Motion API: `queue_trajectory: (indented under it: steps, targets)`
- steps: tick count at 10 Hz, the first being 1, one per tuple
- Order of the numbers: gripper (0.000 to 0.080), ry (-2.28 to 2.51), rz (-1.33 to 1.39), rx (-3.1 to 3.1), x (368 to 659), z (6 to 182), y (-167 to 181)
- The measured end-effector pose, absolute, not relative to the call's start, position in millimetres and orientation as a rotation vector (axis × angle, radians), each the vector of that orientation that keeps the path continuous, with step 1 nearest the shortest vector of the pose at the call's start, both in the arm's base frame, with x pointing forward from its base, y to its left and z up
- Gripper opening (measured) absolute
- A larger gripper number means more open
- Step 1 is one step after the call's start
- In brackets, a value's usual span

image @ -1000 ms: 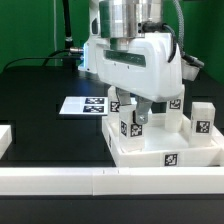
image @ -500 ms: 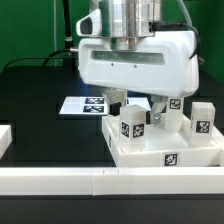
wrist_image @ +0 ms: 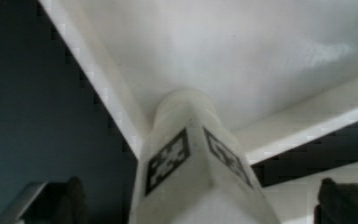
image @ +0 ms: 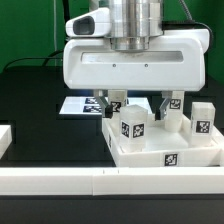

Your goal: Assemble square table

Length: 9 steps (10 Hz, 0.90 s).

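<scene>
The square table slab (image: 190, 150) lies underside up at the exterior view's right, a tag on its front edge. A white tagged leg (image: 132, 125) stands upright on its near left corner. My gripper (image: 137, 104) hangs just above that leg, open, with one finger (image: 113, 103) on each side of the leg's top and neither touching it. In the wrist view the leg (wrist_image: 194, 150) rises between the dark fingertips (wrist_image: 60, 200), with the slab (wrist_image: 229, 50) behind it, and my gripper (wrist_image: 202, 205) holds nothing. Three more legs (image: 203, 118) stand at the slab's right and back.
The marker board (image: 82, 105) lies flat on the black table left of the slab. A long white border rail (image: 100, 181) runs along the front edge, and a short white rail piece (image: 4, 140) sits at the far left.
The hand has turned about its vertical axis and now faces the exterior camera broadside. Its fingers now straddle the leg on the near left corner. The leg and slab have not moved.
</scene>
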<state>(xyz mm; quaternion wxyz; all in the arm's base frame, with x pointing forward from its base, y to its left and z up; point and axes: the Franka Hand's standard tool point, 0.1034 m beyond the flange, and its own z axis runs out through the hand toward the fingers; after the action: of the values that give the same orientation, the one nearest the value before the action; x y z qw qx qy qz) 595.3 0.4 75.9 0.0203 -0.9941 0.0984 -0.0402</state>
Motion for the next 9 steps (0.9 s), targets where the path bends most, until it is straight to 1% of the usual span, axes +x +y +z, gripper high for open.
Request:
queue_trajectory:
  steps: [2,4,6,9]
  targets:
    - [0.0648,0.056,-0.129,-3.111,595.6,76.7,-0.1]
    - [0.0648,-0.056,-0.132,-3.115,595.9,77.2,-0.5]
    - [0.0648,-0.374,-0.135,-3.111,596.5,79.2,-2.7]
    - [0.0637,-0.593,-0.132,-3.087,596.8,79.7,-1.6]
